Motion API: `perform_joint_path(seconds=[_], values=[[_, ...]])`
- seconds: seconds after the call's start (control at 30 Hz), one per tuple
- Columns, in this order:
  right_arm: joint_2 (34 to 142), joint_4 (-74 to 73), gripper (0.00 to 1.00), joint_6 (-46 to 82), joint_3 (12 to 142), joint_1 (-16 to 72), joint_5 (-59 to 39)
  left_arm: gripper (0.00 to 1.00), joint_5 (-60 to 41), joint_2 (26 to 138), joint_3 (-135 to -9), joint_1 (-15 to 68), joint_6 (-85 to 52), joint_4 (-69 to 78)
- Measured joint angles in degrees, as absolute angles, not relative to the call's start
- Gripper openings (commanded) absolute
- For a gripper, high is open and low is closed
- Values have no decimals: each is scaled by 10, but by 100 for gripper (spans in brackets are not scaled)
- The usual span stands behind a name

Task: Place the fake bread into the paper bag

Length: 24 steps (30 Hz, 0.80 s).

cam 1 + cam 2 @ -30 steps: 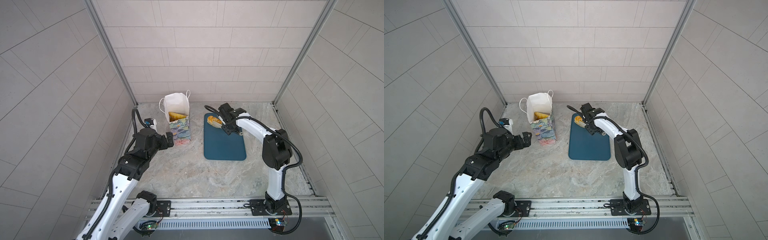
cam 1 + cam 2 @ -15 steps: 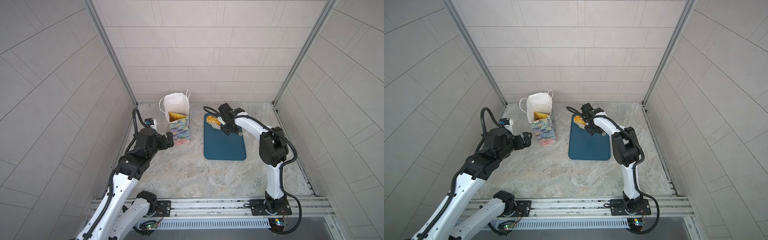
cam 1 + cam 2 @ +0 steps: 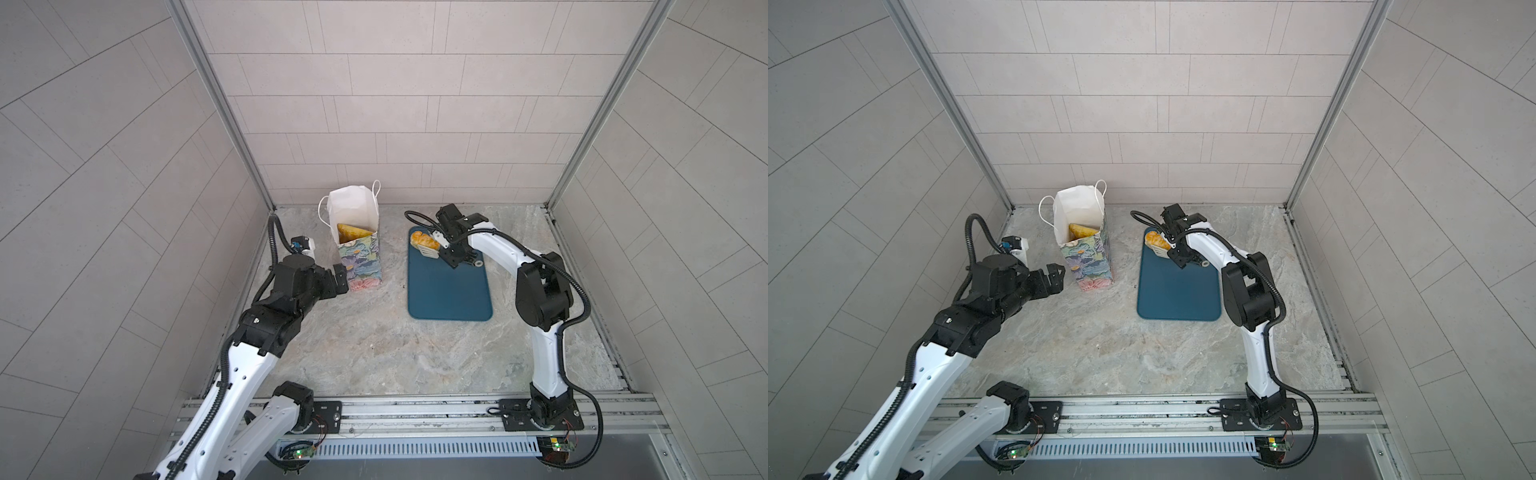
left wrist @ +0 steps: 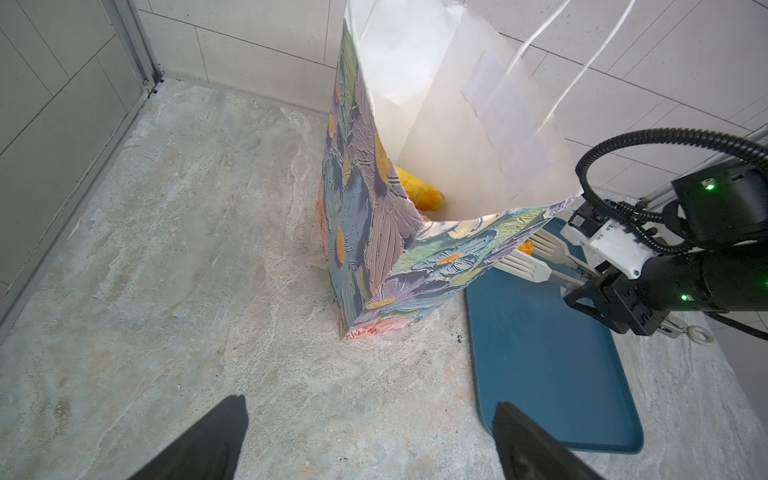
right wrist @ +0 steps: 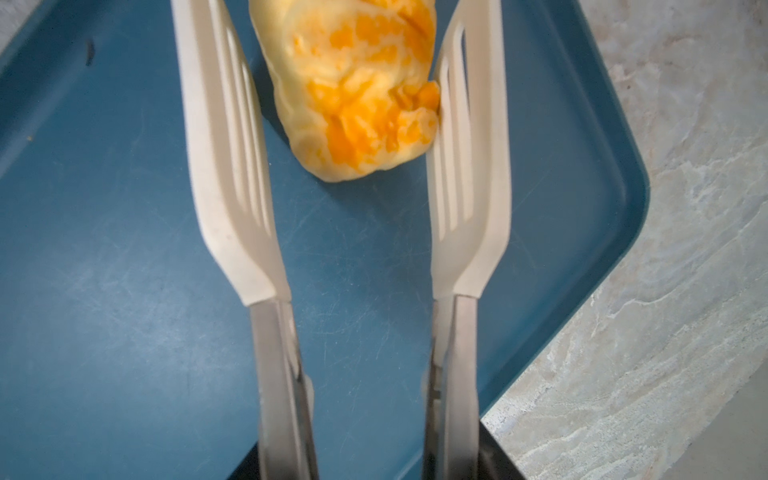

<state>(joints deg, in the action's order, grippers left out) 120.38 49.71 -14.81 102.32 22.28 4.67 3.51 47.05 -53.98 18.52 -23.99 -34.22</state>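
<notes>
So the paper bag [image 3: 359, 257] is standing upright on the table [image 3: 374, 345] toward the back. Its mouth is open and you can see some fake bread [image 3: 1081, 230] sitting down inside against the white lining. Just beside it on the right is a flat teal tray [image 3: 449, 295], with a single toy pastry [image 5: 357, 91] lying at the far corner nearest the bag.

The right gripper [image 3: 452, 254] has its jaws clamped on a pair of white-tipped tongs [image 5: 232, 166]. The tong blades sit apart on either side of that pastry, low over the tray. In the right wrist view one blade is touching the pastry. The other looks just off it, but I can't really tell.

The left gripper [image 4: 370, 403] hangs near the foot of the bag, on the side away from the tray. Its jaws are wide open with nothing in them, and it isn't touching the bag.
</notes>
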Motion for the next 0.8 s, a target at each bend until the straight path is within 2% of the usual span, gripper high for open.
perform_joint_path(seconds=[0.17,0.3,0.5,0.8], values=[[1206,498,51,-154,1023,224,45,100,35,470,-540,185,-240,-342],[1206,502,43,-153,1023,226,43,100,35,468,-540,185,-240,-342],[1206,503,42,-146,1012,229,43,100,35,468,-540,185,-240,-342],[1201,503,34,-125,987,230,42,100,35,460,-540,185,-240,-342]])
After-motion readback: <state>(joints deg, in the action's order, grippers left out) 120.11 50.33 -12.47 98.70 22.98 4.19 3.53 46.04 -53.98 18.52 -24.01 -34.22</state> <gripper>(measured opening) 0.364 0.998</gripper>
